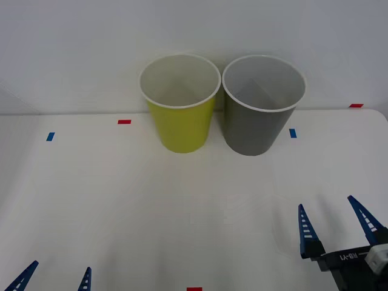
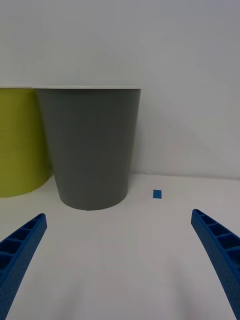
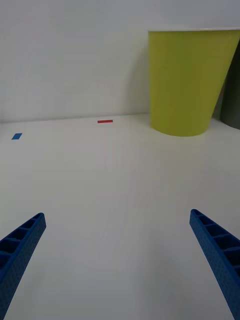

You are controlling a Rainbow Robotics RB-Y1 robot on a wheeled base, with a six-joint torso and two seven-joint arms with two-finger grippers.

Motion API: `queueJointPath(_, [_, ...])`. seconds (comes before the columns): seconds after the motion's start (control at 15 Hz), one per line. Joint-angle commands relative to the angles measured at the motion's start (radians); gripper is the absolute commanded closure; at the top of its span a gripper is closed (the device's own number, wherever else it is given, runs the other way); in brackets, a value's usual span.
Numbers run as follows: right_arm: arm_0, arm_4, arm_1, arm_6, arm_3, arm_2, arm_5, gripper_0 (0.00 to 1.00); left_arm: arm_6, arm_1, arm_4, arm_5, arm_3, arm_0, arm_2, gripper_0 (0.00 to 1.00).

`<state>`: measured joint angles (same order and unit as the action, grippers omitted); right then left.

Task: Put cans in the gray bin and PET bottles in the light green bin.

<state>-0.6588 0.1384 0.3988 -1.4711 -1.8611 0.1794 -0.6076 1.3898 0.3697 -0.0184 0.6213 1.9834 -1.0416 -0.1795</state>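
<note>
Right claw (image 1: 332, 223) and left claw (image 1: 56, 274) spread wide, nothing held, low over white table (image 1: 121, 200), plain white wall (image 1: 73, 48)

Left hand (image 1: 54, 277) and right hand (image 1: 332, 219) both spread wide

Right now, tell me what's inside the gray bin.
The gray bin shows only its pale inner wall from the front view; no can is visible. Its floor is hidden by the near wall, so something could lie there.
</note>
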Motion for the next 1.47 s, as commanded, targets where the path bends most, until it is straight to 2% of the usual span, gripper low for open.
queueJointPath(0.07, [-0.108,-0.005,-0.023,-0.067,0.000,-0.021,-0.070,0.00,0.000,0.000,0.000,0.000,0.000,0.000,0.000,0.00])
queueJointPath(0.13, [-0.148,-0.003,-0.044,-0.149,0.000,-0.026,-0.093,0.00,0.000,0.000,0.000,0.000,0.000,0.000,0.000,0.00])
queueJointPath(0.2, [-0.182,-0.006,-0.064,-0.170,0.000,-0.034,-0.118,0.00,0.000,0.000,0.000,0.000,0.000,0.000,0.000,0.00])
queueJointPath(0.53, [-0.335,-0.006,-0.097,-0.172,0.000,-0.020,-0.196,0.00,0.000,0.000,0.000,0.000,0.000,0.000,0.000,0.00])
queueJointPath(1.47, [-0.355,-0.014,-0.104,-0.163,0.002,-0.006,-0.202,0.00,0.000,0.000,0.000,0.000,0.000,0.000,0.000,0.00])
